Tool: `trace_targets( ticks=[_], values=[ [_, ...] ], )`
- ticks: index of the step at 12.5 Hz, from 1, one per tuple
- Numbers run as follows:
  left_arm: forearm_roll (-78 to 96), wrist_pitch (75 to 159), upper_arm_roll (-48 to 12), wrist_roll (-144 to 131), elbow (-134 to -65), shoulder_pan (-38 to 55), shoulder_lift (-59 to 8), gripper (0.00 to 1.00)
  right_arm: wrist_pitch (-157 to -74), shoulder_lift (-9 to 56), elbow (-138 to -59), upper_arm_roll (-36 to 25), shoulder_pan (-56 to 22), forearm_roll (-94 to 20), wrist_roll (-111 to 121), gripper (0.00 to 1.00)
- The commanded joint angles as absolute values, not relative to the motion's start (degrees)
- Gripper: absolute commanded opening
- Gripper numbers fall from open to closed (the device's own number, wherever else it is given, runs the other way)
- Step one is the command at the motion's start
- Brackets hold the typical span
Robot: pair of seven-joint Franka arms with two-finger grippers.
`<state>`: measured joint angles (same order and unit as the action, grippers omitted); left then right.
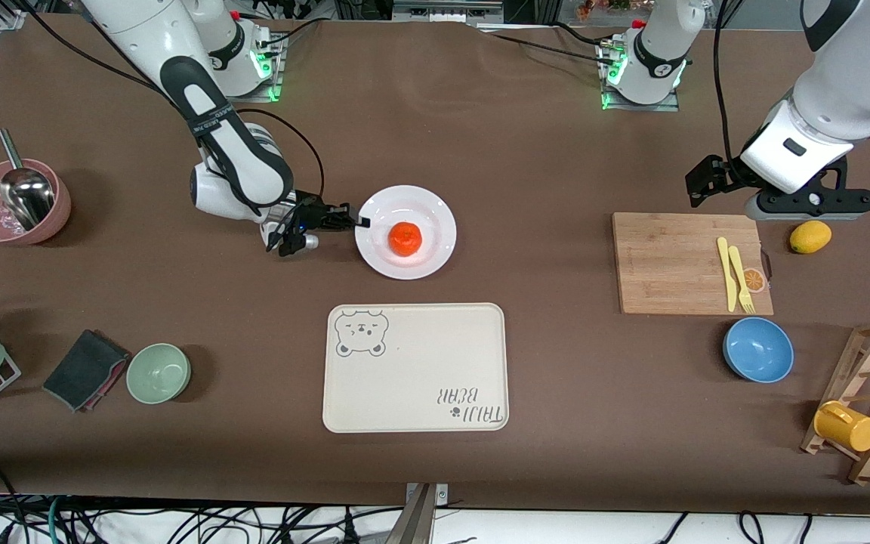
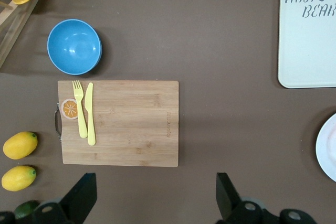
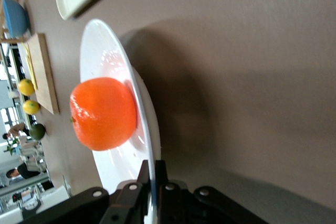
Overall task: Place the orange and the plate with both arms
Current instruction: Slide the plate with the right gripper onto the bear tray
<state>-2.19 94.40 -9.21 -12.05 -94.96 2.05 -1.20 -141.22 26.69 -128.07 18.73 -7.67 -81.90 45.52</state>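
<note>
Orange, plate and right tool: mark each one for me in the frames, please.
orange [image 1: 405, 239], front view, middle of the fruit's top.
plate [image 1: 435, 208], front view, bare white rim toward the left arm's end.
right tool [image 3: 153, 182], right wrist view, at the fingertips pinching the plate's rim.

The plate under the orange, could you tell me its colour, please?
Plain white plate, clearest in the front view.

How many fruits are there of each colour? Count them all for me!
Orange fruit, on the white plate: 1
Yellow fruit: 2
Green fruit, only partly in view: 1
Total: 4
</note>
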Motion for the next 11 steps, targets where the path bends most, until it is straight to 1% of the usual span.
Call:
trace_targets(
  ticks=[1, 3, 5, 8, 10, 11],
  values=[
    [-1.67, 93.52, -9.23, -11.51, -95.01, 1.93, -0.35, 1.0, -142.12, 27.51, -123.15, 19.42, -7.21, -83.14, 39.93, 0.0],
    [-1.67, 93.52, -9.23, -11.43, -95.01, 1.85, -0.35, 1.0, -140.81, 28.12, -118.42, 19.42, -7.21, -82.53, 34.39, 0.0],
    [-1.67, 93.52, -9.23, -11.43, -95.01, 1.85, -0.35, 1.0, -140.36, 31.01, -112.62, 19.34, -7.21, -81.13, 30.69, 0.0],
    [-1.67, 93.52, -9.23, -11.51, -95.01, 1.85, -0.35, 1.0, -140.36, 38.47, -101.99, 19.16, -7.03, -76.66, 28.4, 0.0],
    [-1.67, 93.52, -9.23, -11.43, -95.01, 1.85, -0.35, 1.0, -140.36, 43.48, -94.17, 19.07, -7.12, -70.79, 22.36, 0.0],
    [-1.67, 93.52, -9.23, -11.43, -95.01, 1.85, -0.35, 1.0, -140.36, 45.59, -91.61, 19.07, -7.12, -66.75, 18.5, 0.0]
  ],
)
